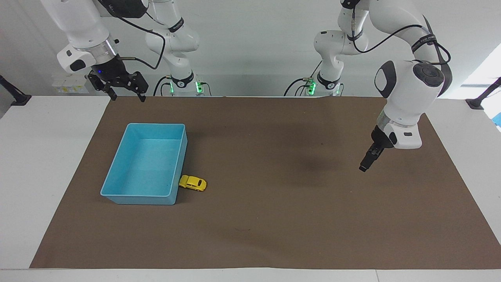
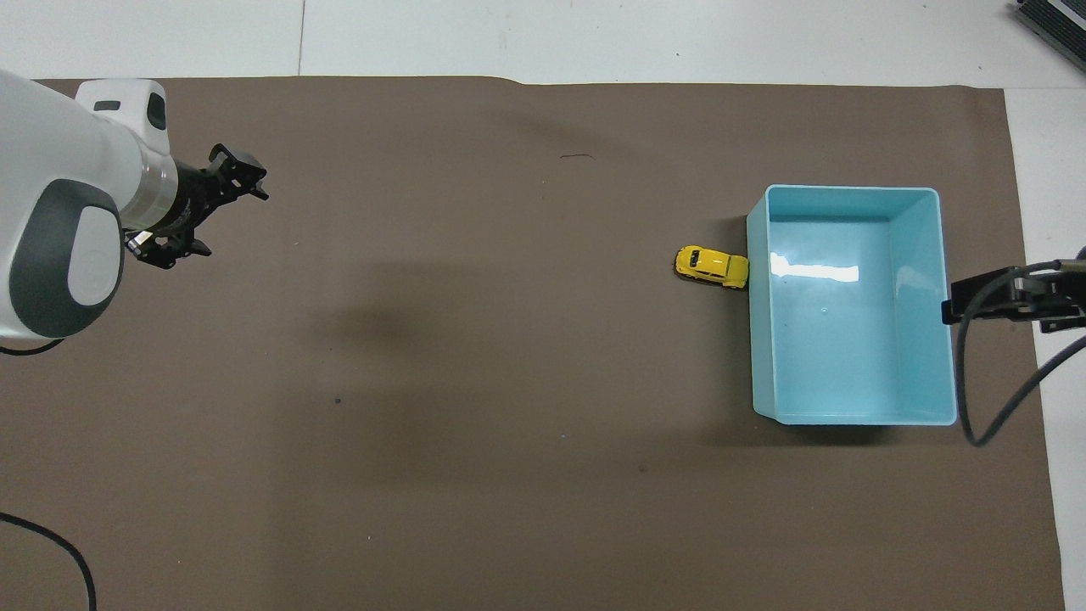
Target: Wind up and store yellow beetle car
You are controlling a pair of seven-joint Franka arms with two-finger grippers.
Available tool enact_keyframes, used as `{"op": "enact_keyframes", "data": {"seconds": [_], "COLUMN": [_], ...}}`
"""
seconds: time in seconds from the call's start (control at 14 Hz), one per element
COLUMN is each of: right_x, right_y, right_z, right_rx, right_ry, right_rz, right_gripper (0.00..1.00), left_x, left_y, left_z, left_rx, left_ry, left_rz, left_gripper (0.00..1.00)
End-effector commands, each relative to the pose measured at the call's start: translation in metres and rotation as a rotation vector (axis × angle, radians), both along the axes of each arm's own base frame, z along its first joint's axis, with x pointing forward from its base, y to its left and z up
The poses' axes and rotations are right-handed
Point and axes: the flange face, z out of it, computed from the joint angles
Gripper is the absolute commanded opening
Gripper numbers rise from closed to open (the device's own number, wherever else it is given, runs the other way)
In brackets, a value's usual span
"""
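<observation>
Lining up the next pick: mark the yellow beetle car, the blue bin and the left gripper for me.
yellow beetle car (image 1: 192, 183), facing view, on its roof.
blue bin (image 1: 178, 166), facing view, on the wall the car rests against.
left gripper (image 2: 200, 202), overhead view, midway between its open fingertips, over bare mat.

Even, bright light falls from above, cool and white. The brown mat (image 1: 274, 219) looks matte and takes no glare, but soft, blurred shadows of the arms lie on it: one dark patch toward the left arm's end (image 1: 313, 166), a fainter one near the middle. The light-blue bin (image 2: 853, 305) throws a narrow, darker shadow along its wall nearer the robots, and its glossy floor carries a white streak of reflected light (image 2: 813, 271) in the overhead view. A bright window glow washes out the facing view's upper corner at the left arm's end. Both views are sharp across the mat, with no motion blur and straight edges.
</observation>
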Motion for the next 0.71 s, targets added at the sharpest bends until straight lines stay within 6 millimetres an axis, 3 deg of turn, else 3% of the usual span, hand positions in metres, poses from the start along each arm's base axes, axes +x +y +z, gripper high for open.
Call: {"op": "enact_keyframes", "data": {"seconds": [0.0, 0.29, 0.64], "right_x": [-0.002, 0.000, 0.000], "right_y": [-0.002, 0.006, 0.024], "right_z": [0.003, 0.004, -0.004], "right_rx": [0.013, 0.000, -0.003], "right_ry": [0.011, -0.020, -0.041], "right_rz": [-0.018, 0.025, -0.037], "right_gripper": [1.00, 1.00, 1.00], "left_x": [-0.006, -0.010, -0.006], "left_y": [0.016, 0.045, 0.040], "left_z": [0.009, 0.017, 0.025], "left_rx": [0.034, 0.058, 0.080], "left_ry": [0.012, 0.024, 0.006], "left_rz": [-0.213, -0.494, -0.551], "left_gripper": [1.00, 1.00, 1.00]}}
